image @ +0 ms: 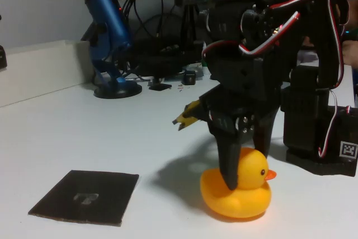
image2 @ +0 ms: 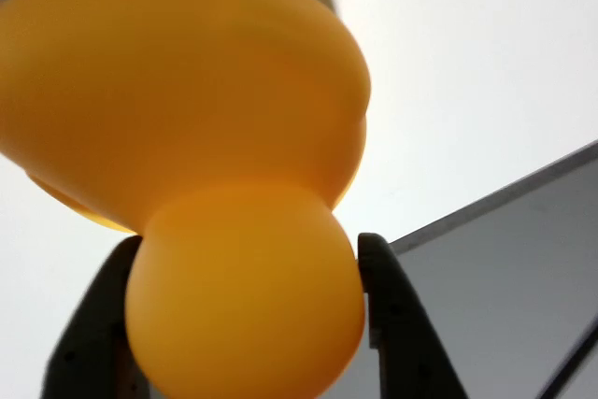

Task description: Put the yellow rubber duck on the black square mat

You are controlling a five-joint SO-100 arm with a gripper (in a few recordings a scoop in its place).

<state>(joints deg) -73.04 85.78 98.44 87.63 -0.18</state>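
Fixed view, read from left to right with the yellow rubber duck [image: 238, 191] taken as the landmark: the black square mat [image: 85, 196] is seen lying flat on the white table [image: 168, 138], well apart to the duck's left, with a faint pale mark at its centre; a blue microphone [image: 109, 32] is seen standing far behind the duck and to its left; the duck itself is seen resting on the table, beak to the right. The gripper [image: 240, 177] is lowered over the duck from above. In the wrist view the two dark fingers [image2: 388, 306] are pressed against either side of the duck's head [image2: 245, 292], so the duck is judged to be clamped but not yet lifted. For a sound lift, the squeeze should be kept firm, since glossy rubber may slip, and the duck raised straight up before being carried left over the mat.
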